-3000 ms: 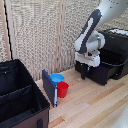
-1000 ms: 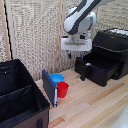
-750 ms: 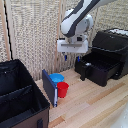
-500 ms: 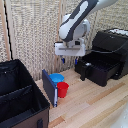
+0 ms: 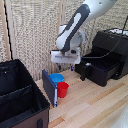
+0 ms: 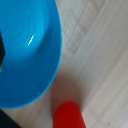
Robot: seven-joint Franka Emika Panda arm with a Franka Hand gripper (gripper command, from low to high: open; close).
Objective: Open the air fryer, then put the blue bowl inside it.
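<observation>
Exterior view: the white arm's pincer (image 5: 65, 65) hangs empty above the blue bowl (image 5: 56, 78), which sits on the wooden counter (image 5: 95, 105) touching a red cup (image 5: 62, 89); the air fryer (image 5: 106, 60) stands with drawer pulled out; wrist view: bowl (image 6: 26, 50) and cup (image 6: 69, 116) fill the frame; pincer's opening is wide.

my wrist view cuts off the blue bowl (image 6: 27, 47) and the red cup (image 6: 69, 116) at its edges. in the blurred exterior view, my gripper (image 5: 65, 66) fingers are wide apart.
</observation>
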